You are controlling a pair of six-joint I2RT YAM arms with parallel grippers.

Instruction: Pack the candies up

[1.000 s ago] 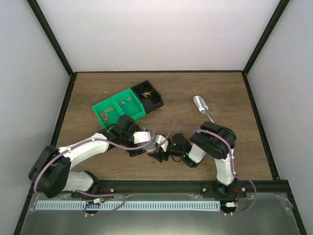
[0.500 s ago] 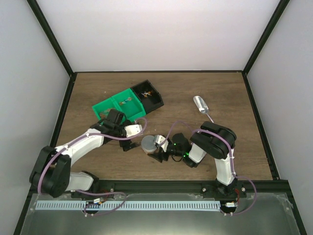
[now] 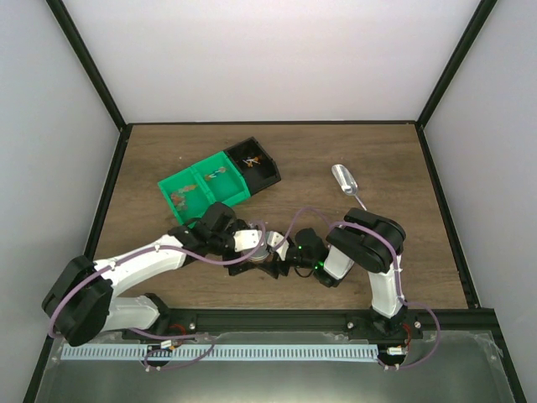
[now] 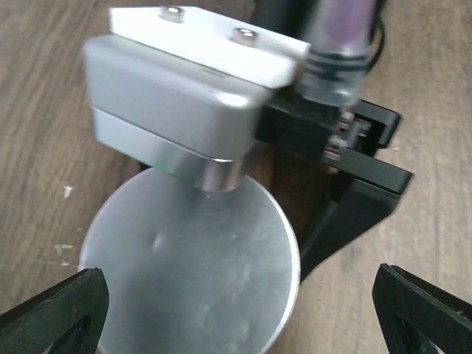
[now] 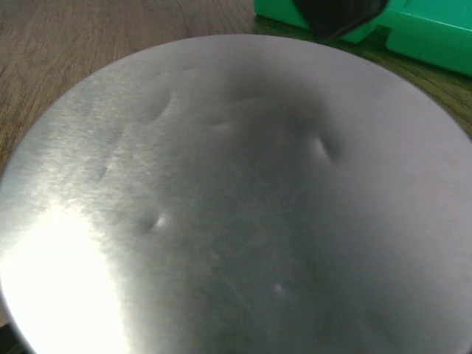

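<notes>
A round grey lid (image 3: pixel 256 245) sits on a small tin near the table's front middle; it shows in the left wrist view (image 4: pixel 192 273) and fills the right wrist view (image 5: pixel 236 199). My left gripper (image 3: pixel 248 248) is open, its fingertips (image 4: pixel 51 313) spread wide on either side of the lid. My right gripper (image 3: pixel 273 257) holds the tin from the right; one black finger (image 4: pixel 354 210) lies against its side, and the lid hides the fingers in its own view. A few tiny orange candies (image 3: pixel 179 198) lie in the green bin (image 3: pixel 201 186). The tin's inside is hidden.
A black bin (image 3: pixel 253 161) with a few small sweets adjoins the green bin's right end. A silver metal scoop (image 3: pixel 344 180) lies on the wood at the right. The green bin also shows behind the lid in the right wrist view (image 5: pixel 428 29).
My left gripper drew back to the left from the tin half a second ago and has now returned, open over the lid. The right arm and the tin have stayed still.
</notes>
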